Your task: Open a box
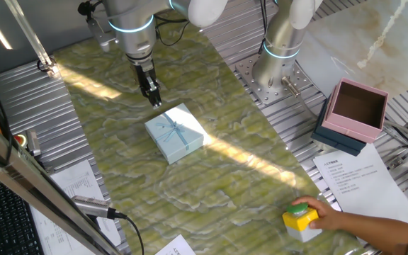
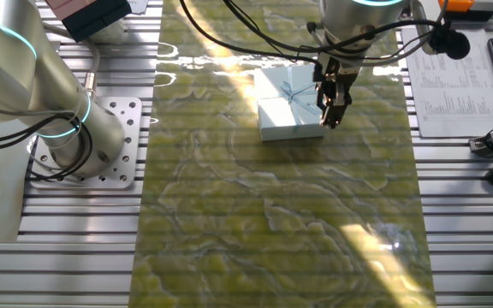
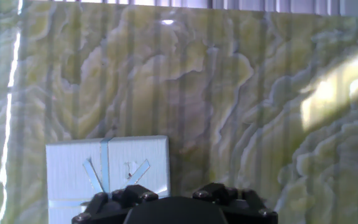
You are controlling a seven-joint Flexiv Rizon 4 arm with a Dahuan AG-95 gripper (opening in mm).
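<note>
The box is small, square and pale blue, with a thin blue ribbon cross and bow on its closed lid. It lies on the green marbled mat. It also shows in the other fixed view and at the lower left of the hand view. My gripper hangs above the mat just beside the box's edge, apart from it, with its fingers open and nothing in them. In the other fixed view the gripper stands at the box's right side. The hand view shows the gripper's two dark fingers, apart.
A pink open box on a dark blue base stands at the right, off the mat. A person's hand rests on a yellow button box at the front right. A second arm's base stands at the back. Papers lie nearby.
</note>
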